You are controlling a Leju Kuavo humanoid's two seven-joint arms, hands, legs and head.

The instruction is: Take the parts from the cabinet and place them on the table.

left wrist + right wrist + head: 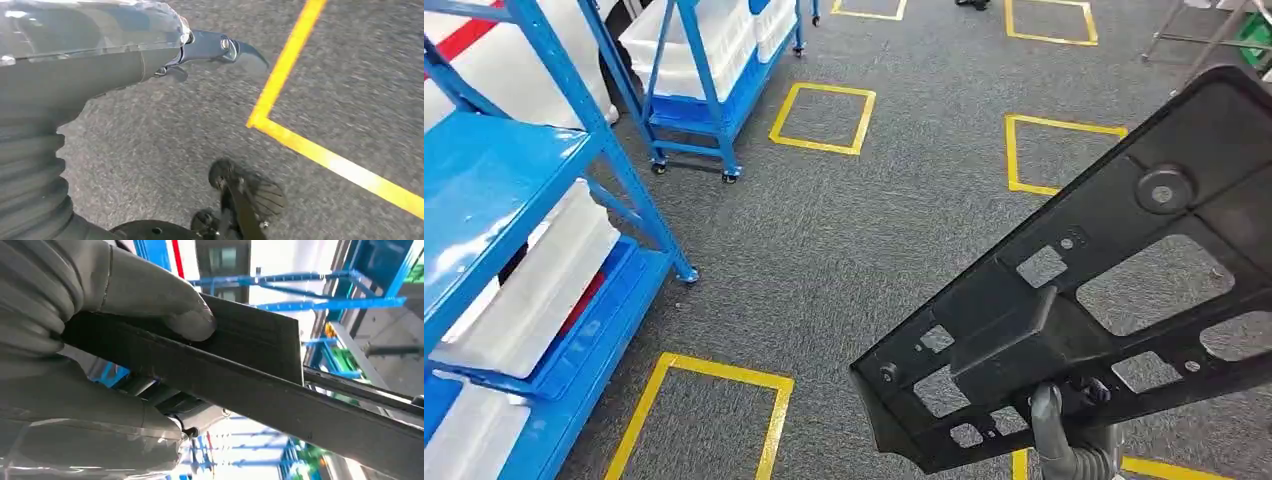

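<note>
Carrying the black part [1074, 290] pinched partway along one edge by the right hand [75, 340], left hand [100, 50] empty — long overhang could lever it loose mid-walk.

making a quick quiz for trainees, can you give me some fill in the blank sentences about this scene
1. The right hand grips a flat ____ part with cut-out holes.
2. The squares marked on the grey carpet are outlined in ____ tape.
3. The shelving racks holding white bins are painted ____.
4. The left hand hangs over the floor and holds ____.

Missing words: black; yellow; blue; nothing
</note>
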